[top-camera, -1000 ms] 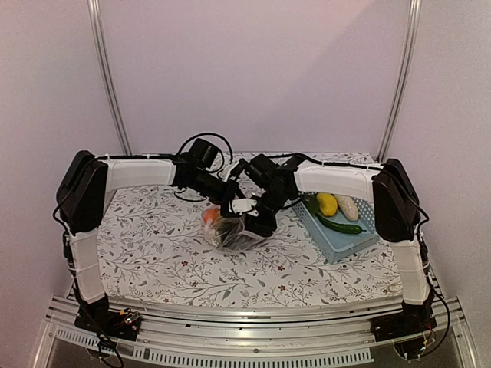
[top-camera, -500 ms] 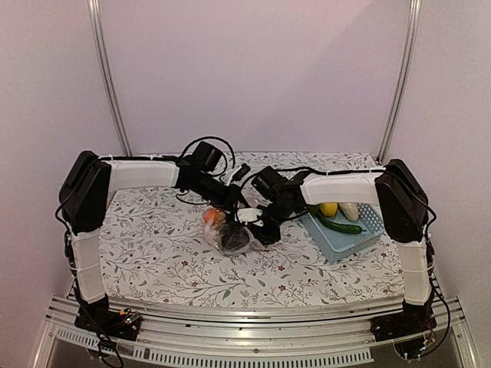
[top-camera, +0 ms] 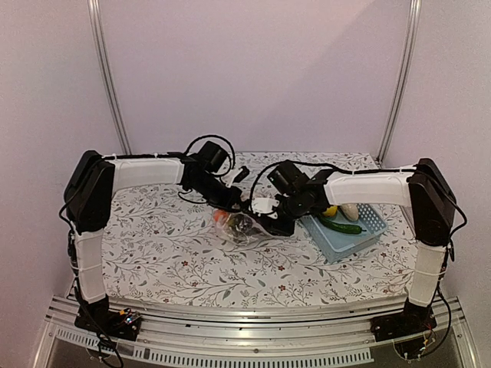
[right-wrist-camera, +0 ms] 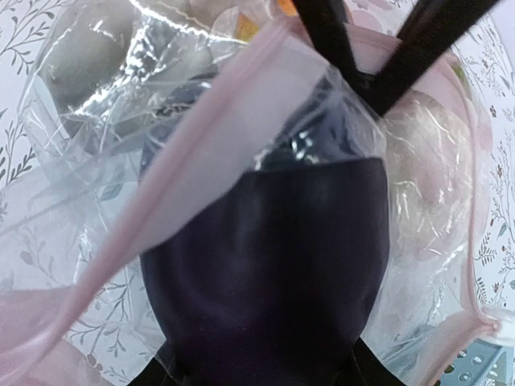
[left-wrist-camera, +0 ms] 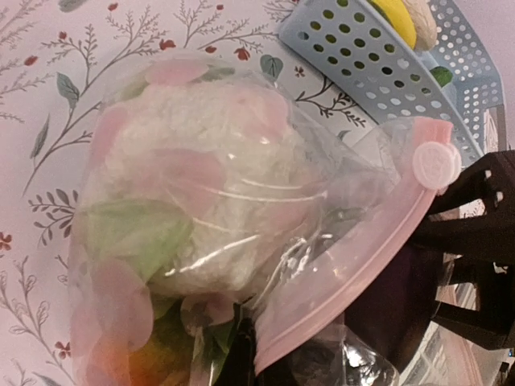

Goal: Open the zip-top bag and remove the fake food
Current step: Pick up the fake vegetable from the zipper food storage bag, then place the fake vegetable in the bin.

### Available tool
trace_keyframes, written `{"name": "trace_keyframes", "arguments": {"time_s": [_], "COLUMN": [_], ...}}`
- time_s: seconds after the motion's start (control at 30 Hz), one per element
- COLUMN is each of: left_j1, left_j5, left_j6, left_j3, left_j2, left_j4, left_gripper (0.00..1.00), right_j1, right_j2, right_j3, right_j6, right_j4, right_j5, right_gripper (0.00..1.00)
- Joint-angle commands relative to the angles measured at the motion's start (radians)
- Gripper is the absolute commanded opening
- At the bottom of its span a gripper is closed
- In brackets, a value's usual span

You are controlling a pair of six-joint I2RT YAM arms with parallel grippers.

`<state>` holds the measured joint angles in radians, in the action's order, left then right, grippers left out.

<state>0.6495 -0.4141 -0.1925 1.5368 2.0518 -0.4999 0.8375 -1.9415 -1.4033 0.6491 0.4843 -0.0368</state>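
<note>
Looking from above: the bag point(top-camera: 247, 228) lies mid-counter point(top-camera: 169, 253), just left of the blue basket point(top-camera: 331, 251), and both arms lean in over it from either side.
Left jaws, from above: closed at the bag's far-left corner, pinching plastic.
Right jaws, from above: at the bag's right end, beside the basket; their gap is hidden in this view.
Left wrist, contents: a white cauliflower point(left-wrist-camera: 217, 153), green leaves point(left-wrist-camera: 137, 233) and an orange piece point(left-wrist-camera: 145, 362) pack the bag; an eggplant point(left-wrist-camera: 390, 301) shows dark at the mouth.
Left wrist, closure: the pink zip strip point(left-wrist-camera: 346, 269) runs slantwise, with its round slider point(left-wrist-camera: 435, 163) at the end nearest the basket.
Right wrist, grip: the right jaws sit on either side of the eggplant, which fills the gap; they seem clamped on it, and its near half is bare of plastic.
Right wrist, left arm: two black fingers point(right-wrist-camera: 322, 40) meet on the bag's rim and hold it.
Handling: the bag looks thin, crinkly and slippery, likely to fold or slide unless pinned. The stiffer zip strip or rim seems the best hold. The toys look light and firm. The smooth eggplant could slip, so a hold across its thick middle is probably safest.
Writing: none readable; the slider is a blank disc and no brand shows.
</note>
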Motion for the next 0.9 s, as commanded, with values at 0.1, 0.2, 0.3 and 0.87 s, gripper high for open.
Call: {"name": "trace_keyframes", "arguments": {"time_s": [0.1,0.2,0.3,0.87], "left_j1": [-0.014,-0.03,-0.031,0.007], "left_j5": [0.094,0.092,0.115,-0.084], "left_j6": [0.029,0.03,0.048,0.038], "left_j3": [-0.062,-0.045,-0.07,-0.064], "left_j2": [-0.082,-0.098,-0.134,-0.095], "left_j4": [-0.149,-0.174,-0.165,-0.063], "left_gripper": [0.0,0.0,0.0,0.0], "right_j1": [-0.086,-0.105,-0.151,-0.114], "right_j2": [0.093,0.105,0.117,-0.065], "right_j3": [0.08,0.09,0.088,-0.158], "right_j6": [-0.134,-0.161,-0.201,-0.176], "right_j4": [-0.089,-0.09,-0.089,0.061], "right_j5": [-0.034,-0.094,-0.167,-0.41], "right_gripper": [0.27,0.27,0.27,0.62]}}
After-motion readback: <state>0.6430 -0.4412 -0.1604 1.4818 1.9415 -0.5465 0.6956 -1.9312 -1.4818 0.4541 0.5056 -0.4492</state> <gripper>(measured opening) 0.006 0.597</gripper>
